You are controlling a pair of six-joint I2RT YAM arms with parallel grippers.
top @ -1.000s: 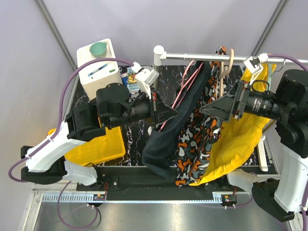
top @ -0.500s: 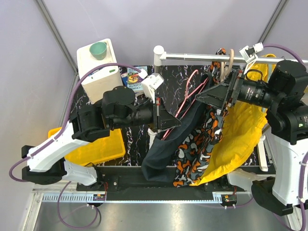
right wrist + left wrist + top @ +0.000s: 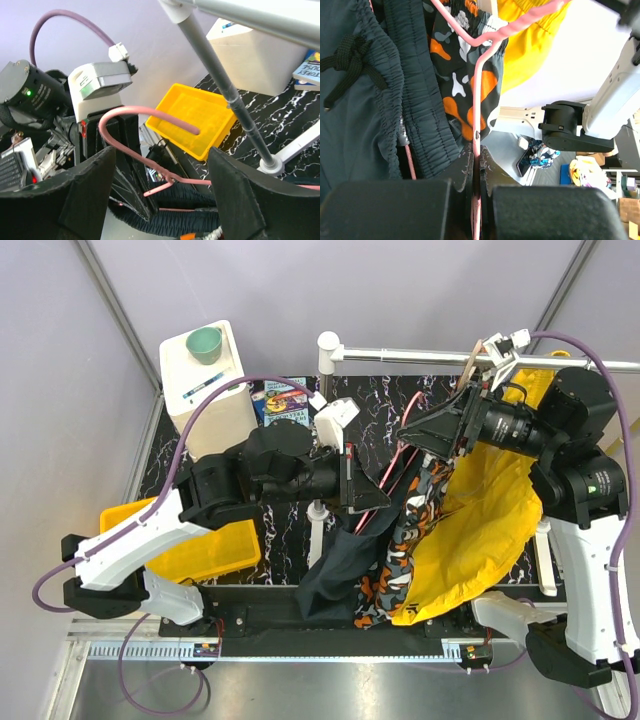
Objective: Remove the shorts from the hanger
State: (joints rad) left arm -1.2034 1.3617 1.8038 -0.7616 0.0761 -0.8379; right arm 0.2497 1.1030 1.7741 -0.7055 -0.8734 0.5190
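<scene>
Pink hanger (image 3: 476, 100), clenched in the left gripper (image 3: 478, 167) below the rail (image 3: 420, 357), carries the dark shorts (image 3: 340, 570); the right gripper (image 3: 161, 160), open around the hook, should probably next grip the hanger so the left can pull the waistband off.

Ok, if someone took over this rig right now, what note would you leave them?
The left gripper is shut on the wire of the pink hanger.
The right gripper is open, with a finger on each side of the hanger's hook, gripping nothing.
The hanger appears to be off the rail. The dark shorts are still draped on it, beside a patterned garment and a yellow garment.
Done: hanger in hand.
Left: pull the shorts off.
</scene>
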